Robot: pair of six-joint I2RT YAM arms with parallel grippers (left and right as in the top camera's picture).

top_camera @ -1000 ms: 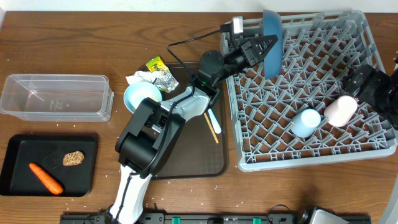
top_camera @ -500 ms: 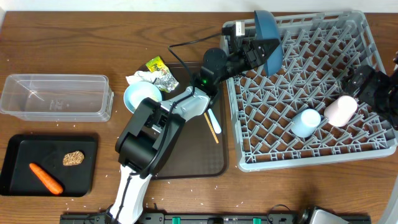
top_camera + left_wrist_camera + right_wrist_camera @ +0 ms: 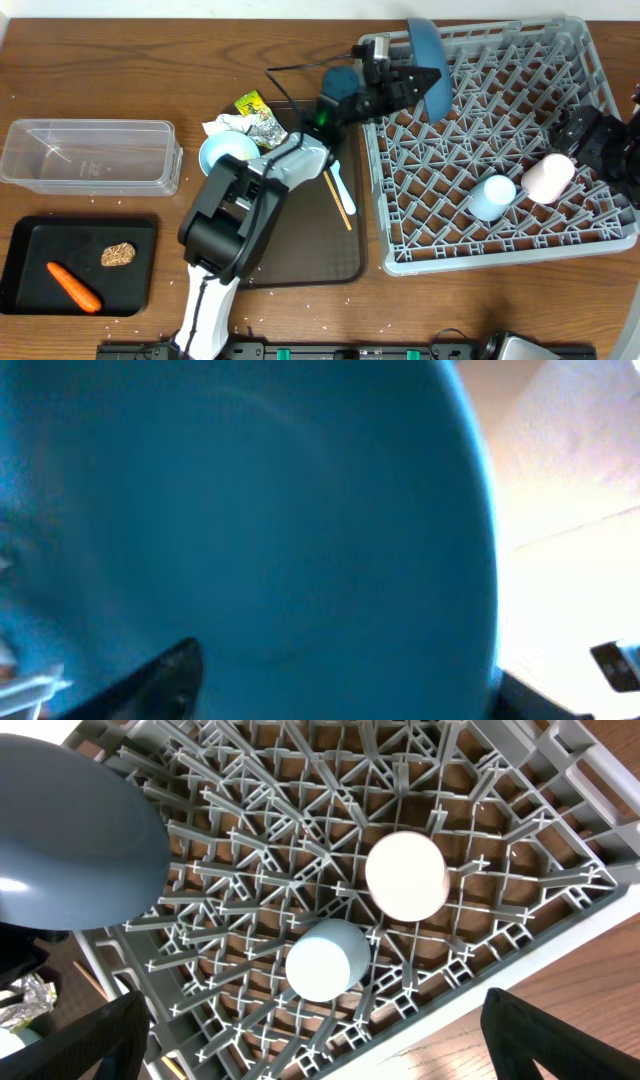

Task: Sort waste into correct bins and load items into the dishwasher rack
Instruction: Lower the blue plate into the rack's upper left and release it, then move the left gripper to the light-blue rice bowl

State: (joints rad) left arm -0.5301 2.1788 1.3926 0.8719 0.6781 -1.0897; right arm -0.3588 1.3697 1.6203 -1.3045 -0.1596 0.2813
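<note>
Your left gripper (image 3: 410,85) has just released the blue plate (image 3: 428,45), leaving it on edge in the dishwasher rack (image 3: 470,257), so one more item is loaded; your right gripper (image 3: 575,132) hangs open, empty.

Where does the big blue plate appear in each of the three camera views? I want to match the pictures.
Overhead: the blue plate stands on edge at the top left of the dishwasher rack.
Left wrist: the plate fills nearly the whole picture.
Right wrist: the plate is in the upper left corner.
Shared landmark: the grey rack, seen in the overhead and right wrist views; the left wrist view shows only a bit of it.
</note>
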